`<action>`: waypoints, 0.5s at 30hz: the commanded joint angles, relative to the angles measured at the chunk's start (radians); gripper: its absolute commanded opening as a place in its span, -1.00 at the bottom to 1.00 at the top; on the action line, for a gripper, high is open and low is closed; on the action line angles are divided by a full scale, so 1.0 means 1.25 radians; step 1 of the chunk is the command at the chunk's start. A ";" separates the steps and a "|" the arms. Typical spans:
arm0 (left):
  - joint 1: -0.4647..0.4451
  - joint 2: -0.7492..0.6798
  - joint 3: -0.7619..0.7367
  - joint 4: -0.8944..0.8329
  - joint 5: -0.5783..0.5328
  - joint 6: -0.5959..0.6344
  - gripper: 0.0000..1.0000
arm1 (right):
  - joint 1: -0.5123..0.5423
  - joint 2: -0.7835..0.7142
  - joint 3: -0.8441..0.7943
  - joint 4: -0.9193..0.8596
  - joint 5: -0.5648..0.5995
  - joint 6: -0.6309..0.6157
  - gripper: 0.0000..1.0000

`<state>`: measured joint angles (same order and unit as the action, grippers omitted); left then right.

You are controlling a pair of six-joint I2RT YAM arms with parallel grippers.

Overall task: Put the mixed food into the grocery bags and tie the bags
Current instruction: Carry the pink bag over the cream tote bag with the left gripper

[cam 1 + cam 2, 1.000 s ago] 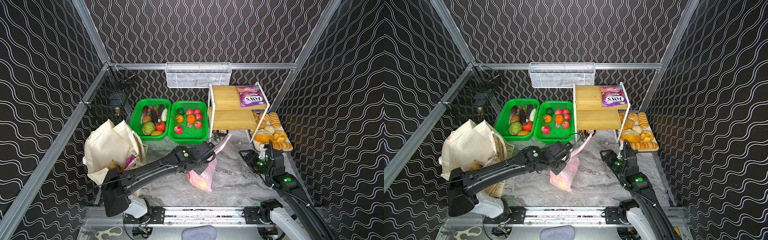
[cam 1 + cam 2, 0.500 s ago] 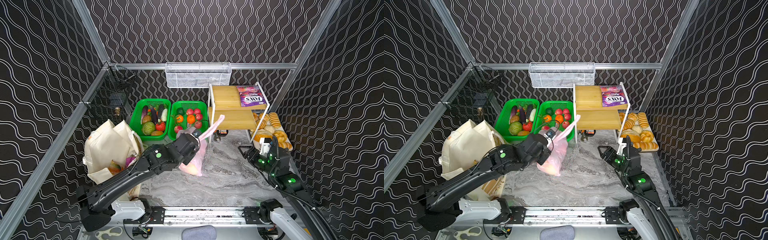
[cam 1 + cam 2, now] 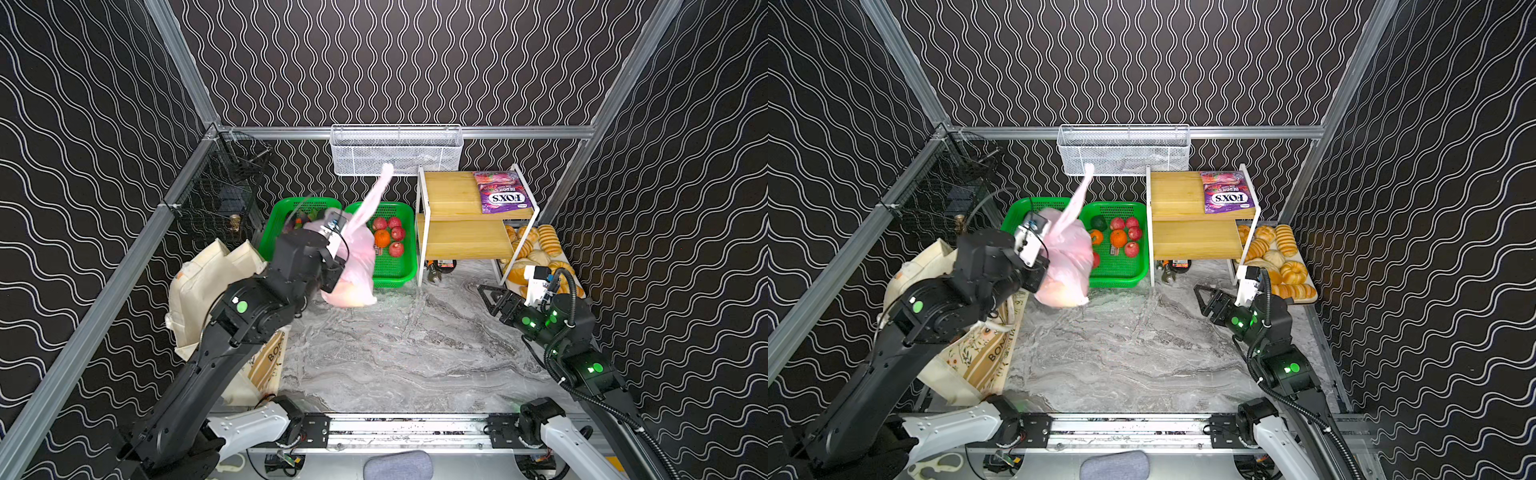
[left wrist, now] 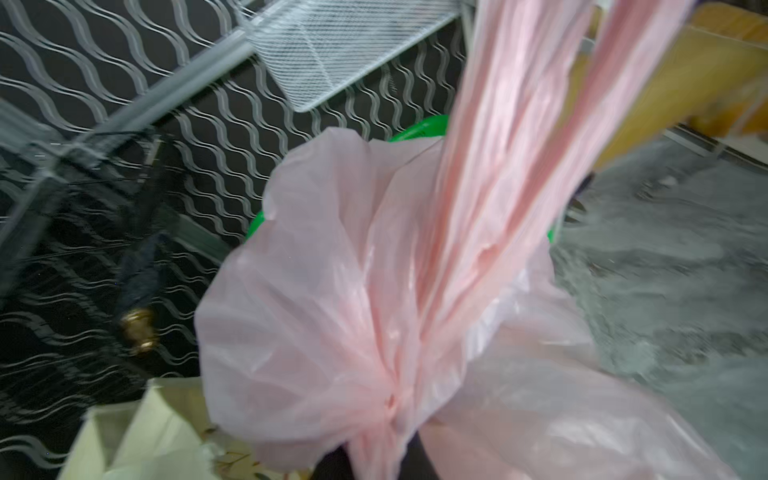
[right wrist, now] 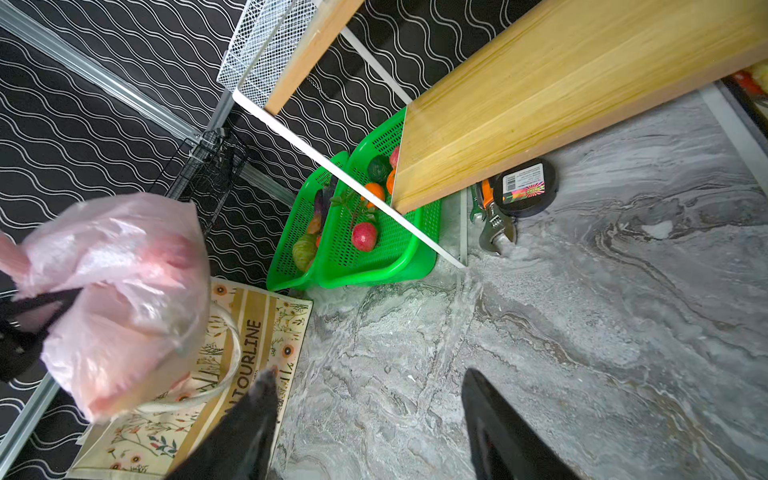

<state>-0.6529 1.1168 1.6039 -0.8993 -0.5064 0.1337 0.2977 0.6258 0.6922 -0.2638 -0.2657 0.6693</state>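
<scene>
Closest to the front, the right gripper [image 5: 374, 419] hangs over the grey marble table [image 3: 395, 353]. Its two black fingers [image 5: 249, 415] are spread wide apart, and there is nothing between them.

A bit further in, on the left side, the left gripper [image 3: 334, 272] is squeezed tight on the scrunched-up neck of the pink plastic bag [image 3: 357, 266]. The bag hangs up in the air, just in front of the green baskets and beside the canvas tote [image 3: 976, 353]. It is tied into a bunch at the neck, and one long handle [image 3: 374, 195] sticks up toward the back wall. Something pale yellow sits at the bottom of the bag and something red shows through the side, but it is too blurry to tell what they are.

The tote is at the left edge of the table, with flowers and letters printed on it.

Behind the bag are two green baskets side by side — the left basket [image 3: 282, 208] is mostly hidden by the arm. The right basket [image 3: 409, 249] has red apples [image 3: 395, 235] and an orange [image 3: 381, 237] in it.

To the right stands a wooden shelf rack [image 3: 457, 245]. A purple FOX'S packet [image 3: 500, 197] lies on its top shelf. Under the rack are a wrench [image 5: 496, 226] and a round black tin [image 5: 525, 187]. Golden bread rolls [image 3: 536, 249] lie on a tray just past the rack.

Farthest away, a white wire basket [image 3: 395, 149] hangs on the back rail.
</scene>
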 commanded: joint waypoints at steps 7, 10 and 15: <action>0.170 0.017 0.103 0.021 -0.265 0.006 -1.00 | 0.002 0.042 0.017 0.042 -0.018 0.008 0.42; 0.240 0.011 0.117 0.028 -0.296 0.012 -1.00 | 0.002 0.039 0.014 0.043 -0.008 0.009 0.42; 0.325 -0.014 0.029 0.037 -0.398 0.037 -1.00 | 0.001 0.032 0.006 0.045 -0.003 0.018 0.42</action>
<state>-0.2813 1.1194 1.6955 -0.8860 -0.8875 0.1371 0.2989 0.6693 0.7010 -0.2367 -0.2771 0.6777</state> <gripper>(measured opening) 0.072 0.711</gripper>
